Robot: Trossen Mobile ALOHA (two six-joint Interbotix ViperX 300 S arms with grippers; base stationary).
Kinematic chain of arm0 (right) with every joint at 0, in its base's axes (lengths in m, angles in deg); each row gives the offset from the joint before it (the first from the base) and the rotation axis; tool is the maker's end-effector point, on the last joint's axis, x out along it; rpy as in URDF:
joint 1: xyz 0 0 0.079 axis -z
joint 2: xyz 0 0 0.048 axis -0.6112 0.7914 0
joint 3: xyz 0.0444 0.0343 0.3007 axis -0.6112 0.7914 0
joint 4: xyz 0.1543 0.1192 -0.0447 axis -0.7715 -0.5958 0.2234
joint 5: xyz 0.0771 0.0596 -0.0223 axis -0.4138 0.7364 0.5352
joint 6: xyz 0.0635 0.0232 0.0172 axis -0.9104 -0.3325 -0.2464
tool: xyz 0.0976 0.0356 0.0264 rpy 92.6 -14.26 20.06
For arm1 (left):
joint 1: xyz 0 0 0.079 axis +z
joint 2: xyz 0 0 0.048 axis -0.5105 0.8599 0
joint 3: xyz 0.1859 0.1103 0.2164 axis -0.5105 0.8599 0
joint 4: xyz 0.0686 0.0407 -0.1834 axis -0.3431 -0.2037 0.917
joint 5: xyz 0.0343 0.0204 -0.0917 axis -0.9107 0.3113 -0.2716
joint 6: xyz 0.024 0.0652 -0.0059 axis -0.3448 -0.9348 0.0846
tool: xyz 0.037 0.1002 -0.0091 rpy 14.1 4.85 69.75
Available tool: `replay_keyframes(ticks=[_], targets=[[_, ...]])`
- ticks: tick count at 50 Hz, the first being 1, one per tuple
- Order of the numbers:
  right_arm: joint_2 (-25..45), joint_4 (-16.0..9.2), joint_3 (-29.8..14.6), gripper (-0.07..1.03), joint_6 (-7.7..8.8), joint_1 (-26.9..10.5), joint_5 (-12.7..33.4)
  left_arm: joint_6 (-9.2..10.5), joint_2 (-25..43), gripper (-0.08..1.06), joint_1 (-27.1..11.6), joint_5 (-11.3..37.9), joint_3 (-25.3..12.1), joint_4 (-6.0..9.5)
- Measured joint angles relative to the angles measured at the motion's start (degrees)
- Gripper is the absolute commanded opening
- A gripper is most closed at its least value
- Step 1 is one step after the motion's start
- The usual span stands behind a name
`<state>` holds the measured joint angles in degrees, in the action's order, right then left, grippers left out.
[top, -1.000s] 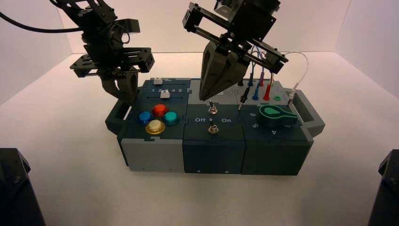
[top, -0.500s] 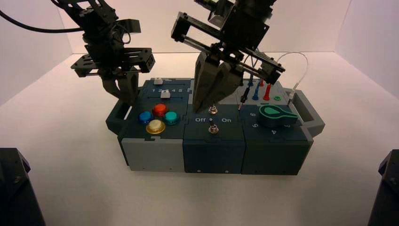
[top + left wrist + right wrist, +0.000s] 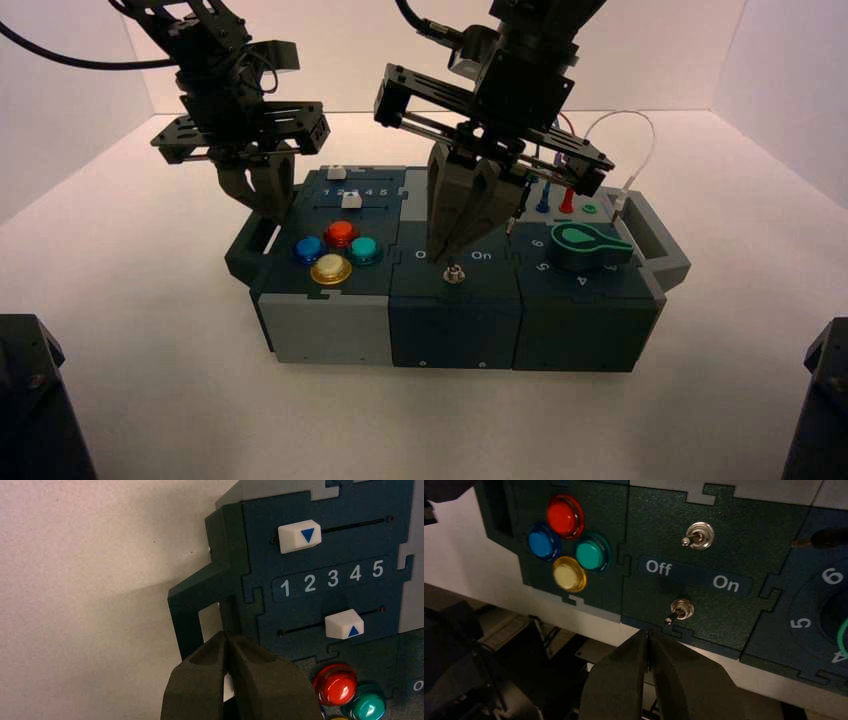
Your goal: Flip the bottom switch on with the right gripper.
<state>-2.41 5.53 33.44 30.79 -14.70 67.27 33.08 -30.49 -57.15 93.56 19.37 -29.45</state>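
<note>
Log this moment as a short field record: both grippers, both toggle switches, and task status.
right gripper: fingers shut, tips just above the box's middle panel, beside the bottom switch
left gripper: shut, parked over the box's left handle
bottom switch: lever leans to the Off side
top switch: lever also leans to the Off side
task status: bottom switch not yet flipped on

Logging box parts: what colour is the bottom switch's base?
Silver metal, on the bottom switch; right wrist view.
</note>
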Motion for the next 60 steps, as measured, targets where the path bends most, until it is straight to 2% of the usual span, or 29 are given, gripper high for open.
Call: replay_keyframes(ticks=[34,60], targets=[[2.2,1.76,-0.18,-0.02,-0.35,-0.44,-0.62,0.0,0.09,-0.03,0.0,0.09,-0.09,0.09],[2.29,2.29,-2.11,-0.02,-0.44,-0.09,-0.44,0.0,0.09,-0.03,0.0,0.0,-0.09,0.0]])
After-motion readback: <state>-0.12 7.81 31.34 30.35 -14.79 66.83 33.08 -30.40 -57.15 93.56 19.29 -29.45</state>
